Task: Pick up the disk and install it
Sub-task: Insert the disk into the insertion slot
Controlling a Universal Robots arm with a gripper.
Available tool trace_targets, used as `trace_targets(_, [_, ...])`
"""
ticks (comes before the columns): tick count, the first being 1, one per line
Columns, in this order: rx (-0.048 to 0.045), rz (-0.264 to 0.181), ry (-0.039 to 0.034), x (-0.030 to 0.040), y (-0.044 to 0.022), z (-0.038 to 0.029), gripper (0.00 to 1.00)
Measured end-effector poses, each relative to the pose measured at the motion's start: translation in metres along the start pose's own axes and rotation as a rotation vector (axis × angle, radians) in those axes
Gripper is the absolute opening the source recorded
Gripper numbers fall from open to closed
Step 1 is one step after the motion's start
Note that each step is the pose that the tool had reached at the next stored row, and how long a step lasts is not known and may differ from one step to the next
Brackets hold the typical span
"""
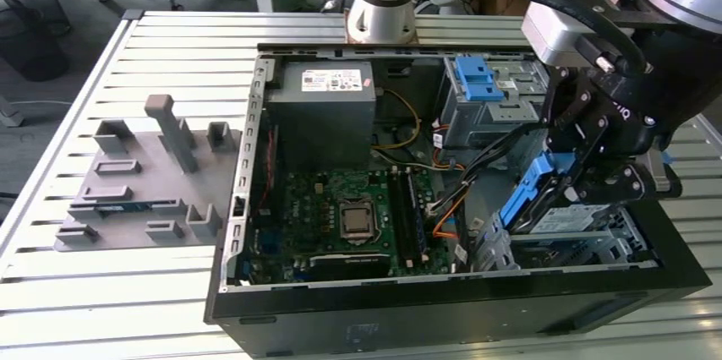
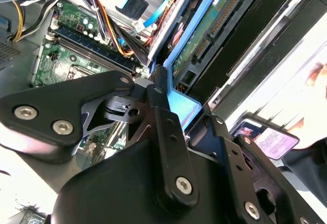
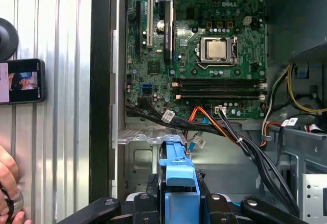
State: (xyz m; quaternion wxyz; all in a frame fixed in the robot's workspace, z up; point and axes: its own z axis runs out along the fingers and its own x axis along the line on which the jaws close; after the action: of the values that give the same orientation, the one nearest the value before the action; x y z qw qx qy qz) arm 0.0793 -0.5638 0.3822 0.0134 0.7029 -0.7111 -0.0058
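Observation:
The disk, a silver drive clipped in a blue plastic carrier, hangs tilted on edge over the metal bay at the near corner of the open computer case, on the exterior view's right. My gripper is shut on it from above. In the first wrist view the blue carrier sits between the black fingers. In the second wrist view the disk's green circuit board and blue frame rise from the gripper.
Inside the case lie the motherboard, the grey power supply, the blue-latched drive cage and loose cables. A grey fixture sits on the slatted table. A phone and a person's hand are beside the case.

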Motion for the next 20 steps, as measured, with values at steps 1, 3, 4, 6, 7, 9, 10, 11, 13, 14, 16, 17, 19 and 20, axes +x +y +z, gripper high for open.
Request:
trace_targets(1, [0.0,0.0,-0.0001,0.0,0.0,0.0005,0.36])
trace_targets(3, [0.0,0.0,-0.0001,0.0,0.0,0.0017,0.36])
trace_targets(4, [0.0,0.0,0.0,0.0,-0.0001,0.0023,0.36])
trace_targets(6, [0.0,0.0,-0.0001,0.0,-0.0001,0.0038,0.36])
trace_targets(7, [0.0,0.0,-0.0001,-0.0001,-0.0001,0.0045,0.36])
trace_targets(9, [0.0,0.0,-0.0001,-0.0001,-0.0002,0.0058,0.36])
trace_targets(10, [0.0,0.0,-0.0001,0.0,-0.0002,0.0066,0.36])
trace_targets(11, [0.0,0.0,-0.0001,-0.0001,-0.0002,0.0073,0.36])
trace_targets(13, [0.0,0.0,0.0,-0.0001,-0.0002,0.0086,0.36])
trace_targets(14, [0.0,0.0,0.0,-0.0001,-0.0003,0.0093,0.36])
trace_targets(16, [0.0,0.0,0.0,-0.0001,-0.0003,0.0105,0.36])
trace_targets(17, [0.0,0.0,0.0,-0.0001,-0.0003,0.011,0.36])
trace_targets(19, [0.0,0.0,0.0,-0.0001,-0.0003,0.0122,0.36])
trace_targets(20, [0.0,0.0,0.0,-0.0001,-0.0004,0.0127,0.36])
